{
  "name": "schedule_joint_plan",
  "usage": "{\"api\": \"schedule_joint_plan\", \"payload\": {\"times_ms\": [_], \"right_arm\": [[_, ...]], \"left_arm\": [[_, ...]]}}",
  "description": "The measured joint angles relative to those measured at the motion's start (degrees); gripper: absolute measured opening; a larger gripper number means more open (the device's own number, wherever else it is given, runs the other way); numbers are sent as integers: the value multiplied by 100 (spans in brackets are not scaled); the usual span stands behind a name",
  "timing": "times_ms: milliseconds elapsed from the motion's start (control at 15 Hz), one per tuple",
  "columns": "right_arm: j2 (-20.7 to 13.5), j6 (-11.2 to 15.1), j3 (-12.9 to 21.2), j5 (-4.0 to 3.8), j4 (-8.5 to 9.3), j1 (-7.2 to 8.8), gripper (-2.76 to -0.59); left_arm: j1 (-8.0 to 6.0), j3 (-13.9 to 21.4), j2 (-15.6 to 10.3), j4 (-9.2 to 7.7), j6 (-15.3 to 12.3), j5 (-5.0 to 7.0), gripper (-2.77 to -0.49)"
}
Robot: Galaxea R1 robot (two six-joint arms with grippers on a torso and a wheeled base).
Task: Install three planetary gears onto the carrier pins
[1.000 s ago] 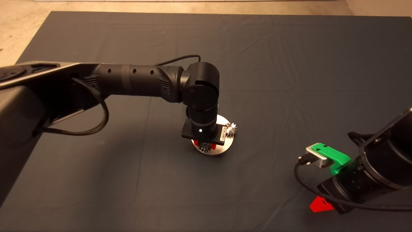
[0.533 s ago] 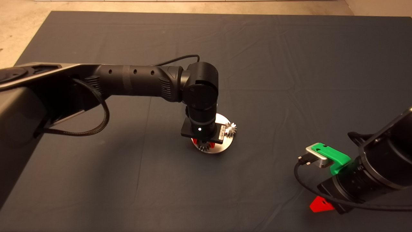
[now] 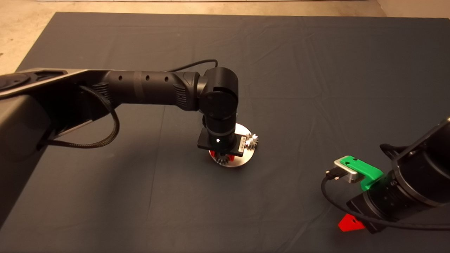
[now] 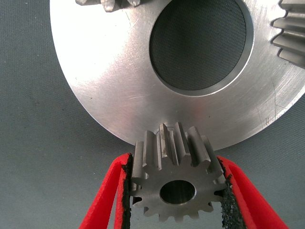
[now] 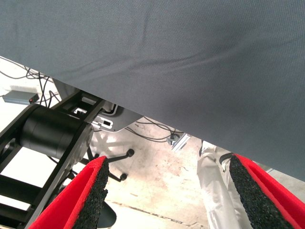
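A flat silver disc with a large centre hole lies mid-mat. My left gripper points straight down at its near-left rim, shut on one planetary gear. That gear is held flat between the black pads, level with the disc's rim, and its centre hole shows dark. Two more planetary gears sit on the disc: one also shows in the head view, the other is cut off by the picture's edge. No carrier pins show. My right gripper waits open at the mat's near right.
The dark mat stretches bare all round the disc. The right wrist view looks past the mat's edge to the floor, with cables, a black stand and a person's pale-clad leg.
My left gripper has shifted slightly to the left with the gear in it. The right arm has not moved.
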Motion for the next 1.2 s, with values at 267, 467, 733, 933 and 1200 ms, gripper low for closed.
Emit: {"api": "schedule_joint_plan", "payload": {"times_ms": [267,467,733,933,1200], "right_arm": [[-1,-2,0,0,0,0,-149],[-1,-2,0,0,0,0,-149],[-1,1,0,0,0,0,-149],[-1,-1,0,-2,2,0,-149],[-3,1,0,0,1,0,-149]], "left_arm": [[-2,-9,-13,-5,0,-6,-221],[-9,-11,-27,34,2,-12,-209],[-103,-9,-44,34,2,-6,-195],[-337,-7,-88,2,0,-6,-180],[-767,46,-227,-71,-4,-4,-165]]}}
